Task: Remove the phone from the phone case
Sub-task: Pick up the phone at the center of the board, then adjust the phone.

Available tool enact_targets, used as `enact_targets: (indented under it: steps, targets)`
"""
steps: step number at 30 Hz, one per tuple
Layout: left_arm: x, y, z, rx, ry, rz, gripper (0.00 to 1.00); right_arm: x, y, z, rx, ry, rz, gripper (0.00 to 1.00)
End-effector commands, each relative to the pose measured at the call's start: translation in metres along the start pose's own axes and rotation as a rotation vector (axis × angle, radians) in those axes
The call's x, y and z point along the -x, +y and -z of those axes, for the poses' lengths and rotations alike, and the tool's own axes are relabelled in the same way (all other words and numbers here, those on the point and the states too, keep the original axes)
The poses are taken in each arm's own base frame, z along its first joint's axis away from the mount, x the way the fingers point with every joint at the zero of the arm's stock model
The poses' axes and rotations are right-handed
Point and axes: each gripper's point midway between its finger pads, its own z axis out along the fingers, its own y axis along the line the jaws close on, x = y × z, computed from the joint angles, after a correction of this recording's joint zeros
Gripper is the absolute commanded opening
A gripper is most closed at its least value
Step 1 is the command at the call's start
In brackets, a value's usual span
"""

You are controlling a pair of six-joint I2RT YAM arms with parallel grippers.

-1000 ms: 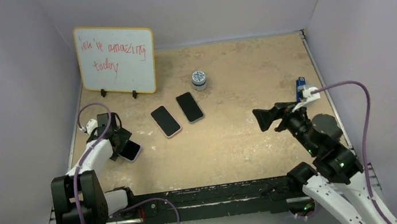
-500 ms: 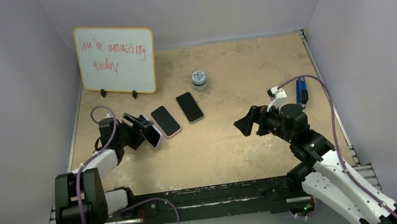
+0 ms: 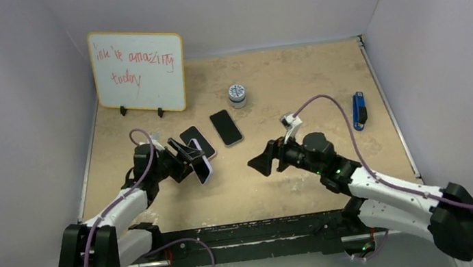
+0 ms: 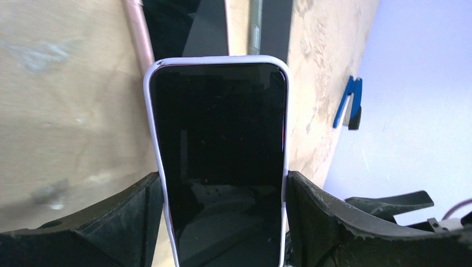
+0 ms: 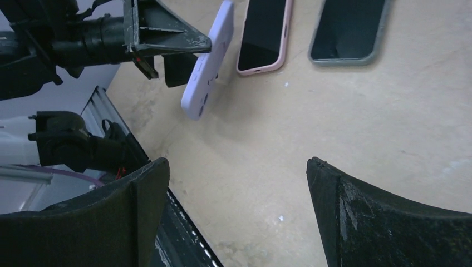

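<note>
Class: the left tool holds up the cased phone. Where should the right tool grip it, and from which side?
Probably the free end of the phone, across its long edges, from the right: the left tool clamps the other end, and the open right tool faces it.

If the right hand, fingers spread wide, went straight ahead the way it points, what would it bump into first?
Most likely the lilac-cased phone, held above the table by the left hand, roughly across from the right hand. Depth is unclear, so it might pass just beside it.
</note>
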Motion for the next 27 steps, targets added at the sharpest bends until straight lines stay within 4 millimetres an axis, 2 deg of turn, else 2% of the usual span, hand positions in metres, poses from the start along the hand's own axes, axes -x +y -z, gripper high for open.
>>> enact_targets:
  steps: [1,8,15,27]
  targets:
    - [-0.003,-0.033,0.003,-0.087,-0.026,-0.031,0.09,0.016,0.036,-0.026,0.057,-0.110,0.027,0.93]
    - [-0.009,-0.037,0.008,-0.094,-0.028,-0.039,0.09,0.005,0.063,-0.058,-0.021,-0.170,0.037,0.91]
    - [-0.019,-0.036,0.010,-0.112,-0.004,-0.025,0.09,-0.018,0.086,-0.090,-0.041,-0.164,0.055,0.90]
    - [-0.021,-0.044,0.019,-0.139,-0.014,-0.049,0.08,-0.042,0.093,-0.136,-0.098,-0.120,0.046,0.70]
